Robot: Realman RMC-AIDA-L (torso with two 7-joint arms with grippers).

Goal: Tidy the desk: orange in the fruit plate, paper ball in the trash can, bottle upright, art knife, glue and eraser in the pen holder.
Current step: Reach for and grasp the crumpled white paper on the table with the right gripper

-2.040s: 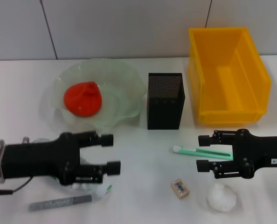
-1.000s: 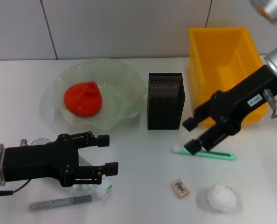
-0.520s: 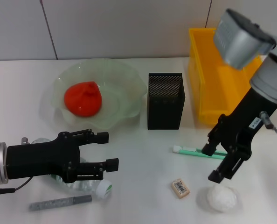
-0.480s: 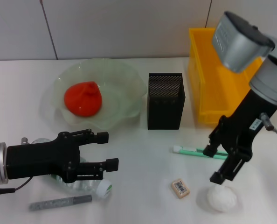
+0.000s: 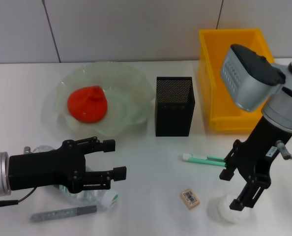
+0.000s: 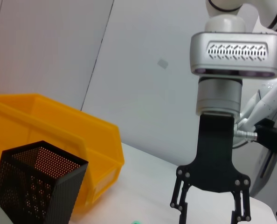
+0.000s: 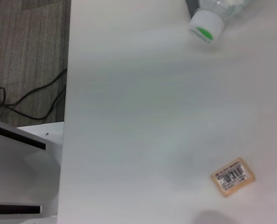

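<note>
Sitting below the spread fingers of the right gripper (image 5: 237,189), one paper ball (image 5: 231,210) lies on the desk (image 5: 151,162); that arm points steeply down. Left gripper (image 5: 115,158), jaws apart, hovers over one toppled bottle (image 5: 101,196). One eraser (image 5: 189,196) nearby.

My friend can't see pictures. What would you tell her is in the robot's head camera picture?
The right claw reaches down, open, above a white paper ball on a white desk, while the open left claw hovers over a lying bottle. An orange sits in a glass plate, beside a black mesh pen holder and yellow bin.
</note>
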